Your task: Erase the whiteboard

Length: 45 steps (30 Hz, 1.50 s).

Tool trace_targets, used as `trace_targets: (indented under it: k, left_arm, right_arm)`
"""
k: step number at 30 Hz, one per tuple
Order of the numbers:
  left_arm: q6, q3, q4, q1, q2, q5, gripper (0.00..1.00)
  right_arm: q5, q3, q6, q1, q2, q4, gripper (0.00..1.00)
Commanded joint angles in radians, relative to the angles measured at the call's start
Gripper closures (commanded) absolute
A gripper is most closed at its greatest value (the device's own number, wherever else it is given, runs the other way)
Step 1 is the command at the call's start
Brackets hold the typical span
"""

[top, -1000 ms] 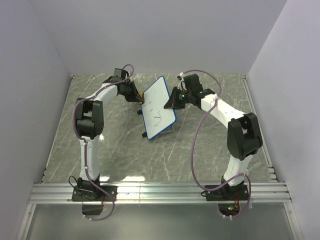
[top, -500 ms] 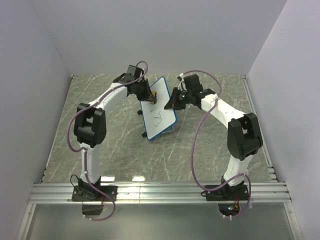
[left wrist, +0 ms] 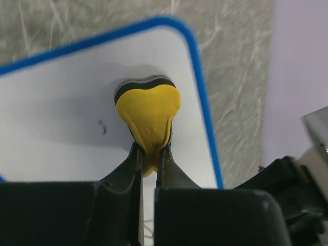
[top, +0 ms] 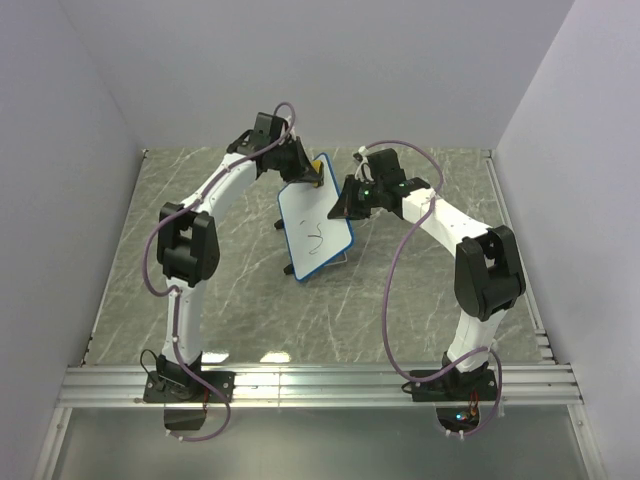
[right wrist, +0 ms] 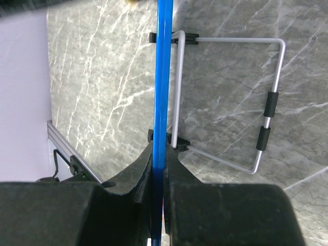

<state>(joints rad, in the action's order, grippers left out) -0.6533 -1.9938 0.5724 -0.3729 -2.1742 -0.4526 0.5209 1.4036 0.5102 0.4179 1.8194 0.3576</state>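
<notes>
Since wiping needs a firm hold, we see the left gripper (left wrist: 148, 155) clenched on the narrow tail of the yellow eraser (left wrist: 147, 110). The wide end is left free, and its dark felt side looks pressed against the whiteboard (left wrist: 61, 113) near the upper corner. One tiny black fleck (left wrist: 102, 126) sits just beside the eraser on the white face.

The right gripper (right wrist: 160, 154) is pinched shut on the blue rim (right wrist: 164, 77), seen edge-on. We judge this grip braces the board so it does not slide or tip back under the wiping push.

Behind the rim a bent wire stand (right wrist: 271, 102) props the board, with black feet on the marbled surface (right wrist: 97, 77). That explains the tilted, near-upright pose.

From above, the board stands between the two arms, toward the far middle of the surface. The eraser is at its top edge and the right gripper is at its right side. Black scribbles (top: 315, 238) sit lower, around the middle of the face, apart from the eraser. We judge the task is not finished: the strokes must come down across those marks.
</notes>
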Motion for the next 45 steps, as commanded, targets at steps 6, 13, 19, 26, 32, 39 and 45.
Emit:
trace_targets:
  k: [6, 13, 19, 26, 32, 39, 45]
  left_arm:
    - [0.021, -0.054, -0.039, 0.029, -0.091, -0.051, 1.00]
    - [0.041, 0.190, -0.098, 0.037, -0.030, -0.018, 1.00]
    - [0.064, 0.292, -0.095, 0.058, -0.015, 0.008, 1.00]
    - [0.086, 0.372, -0.085, 0.042, 0.088, 0.006, 1.00]
    - [0.061, 0.605, -0.166, 0.003, 0.244, -0.004, 1.00]
    - [0.026, 0.788, -0.226, -0.090, 0.369, 0.011, 1.00]
    - [0.023, 0.682, -0.209, -0.126, 0.358, 0.009, 1.00]
  right_arm:
    - [0.054, -0.054, -0.150, 0.090, 0.041, 0.181, 1.00]
    - [0.060, -0.049, -0.145, 0.090, 0.050, 0.172, 1.00]
    - [0.068, -0.055, -0.137, 0.090, 0.050, 0.161, 1.00]
    - [0.077, -0.023, -0.113, 0.090, 0.066, 0.150, 1.00]
    - [0.080, -0.006, -0.059, 0.088, 0.090, 0.113, 1.00]
    - [0.085, -0.060, 0.000, 0.090, 0.097, 0.054, 1.00]
    - [0.099, -0.101, 0.039, 0.091, 0.090, 0.012, 1.00]
